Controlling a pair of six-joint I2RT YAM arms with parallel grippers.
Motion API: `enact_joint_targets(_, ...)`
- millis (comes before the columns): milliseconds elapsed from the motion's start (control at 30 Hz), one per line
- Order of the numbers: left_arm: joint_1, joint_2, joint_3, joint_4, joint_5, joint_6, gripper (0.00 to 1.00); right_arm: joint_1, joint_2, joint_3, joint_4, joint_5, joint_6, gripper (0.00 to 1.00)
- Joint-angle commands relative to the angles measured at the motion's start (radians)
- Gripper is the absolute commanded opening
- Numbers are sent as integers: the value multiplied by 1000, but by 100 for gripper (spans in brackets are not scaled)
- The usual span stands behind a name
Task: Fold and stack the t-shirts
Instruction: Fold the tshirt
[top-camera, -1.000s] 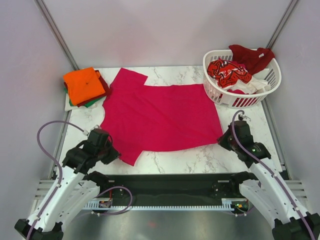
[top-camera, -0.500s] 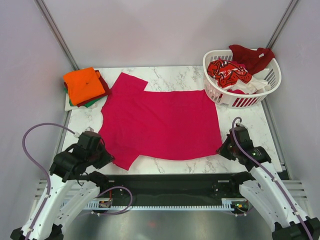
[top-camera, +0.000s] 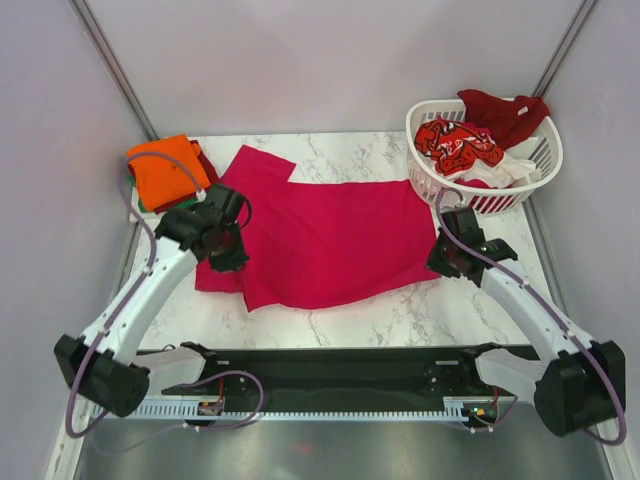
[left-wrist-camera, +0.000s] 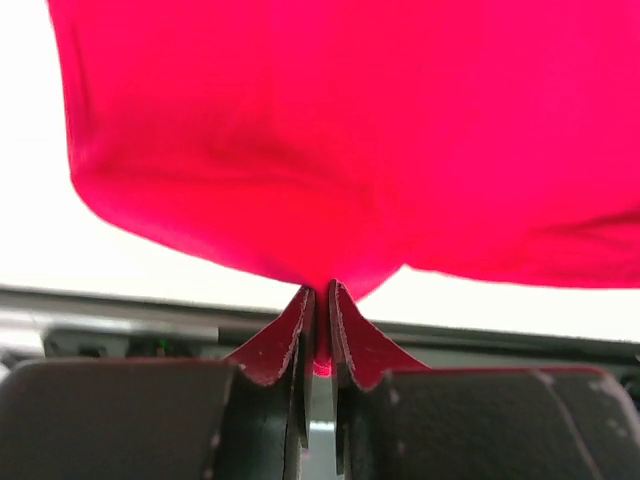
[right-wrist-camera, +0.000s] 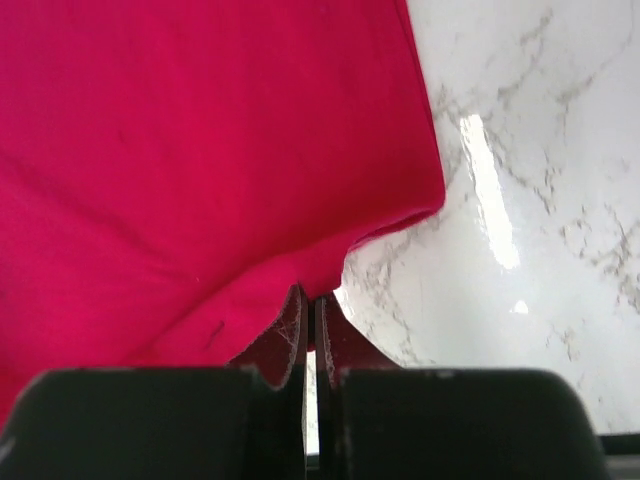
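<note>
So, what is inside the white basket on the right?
In the basket lie a red-patterned t-shirt, a dark red t-shirt hanging over the far rim, and some white cloth. Whatever lies under them is covered.

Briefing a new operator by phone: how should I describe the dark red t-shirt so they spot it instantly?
Find the white slatted basket at the far right corner of the table. The dark red t-shirt is draped over its far rim: plain deep maroon, unlike the red-and-white patterned shirt beside it and the white cloth nearer the front.
</note>
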Motion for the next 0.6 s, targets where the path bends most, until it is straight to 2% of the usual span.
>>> enact_joint_targets(0,25,143,126,104,-35,189,16,-2,111,83,102,61,-31,0)
enact_joint_targets(167,86,388,289,131,-59,310,8,-19,247,149,151,93,-51,0)
enact_joint_targets(267,131,473,381,142,-43,387,2,-35,306,186,159,99,-71,0)
enact_joint_targets(567,205,681,593,119,-25,444,2,-95,444,291,176,94,-106,0)
